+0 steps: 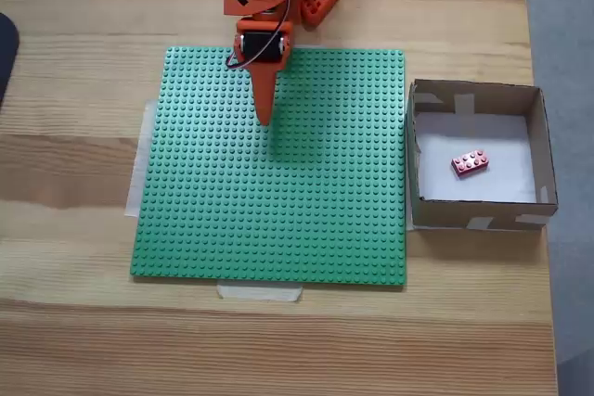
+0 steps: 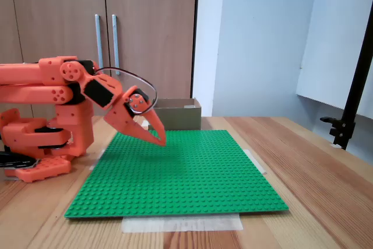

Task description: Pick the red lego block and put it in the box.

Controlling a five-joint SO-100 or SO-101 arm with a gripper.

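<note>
Red lego block (image 1: 471,163) inside box (image 1: 477,215), well apart from gripper (image 1: 264,118).

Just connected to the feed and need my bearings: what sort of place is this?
Likely an office or lab workbench: a wooden table carrying a taped-down green baseplate, tall wooden cabinet doors behind, and a black stand clamped at the table's edge.

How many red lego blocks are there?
1. The red lego block lies on the white bottom of the box, seen in a fixed view from above. From the side, the box wall hides it. None shows on the green baseplate.
</note>
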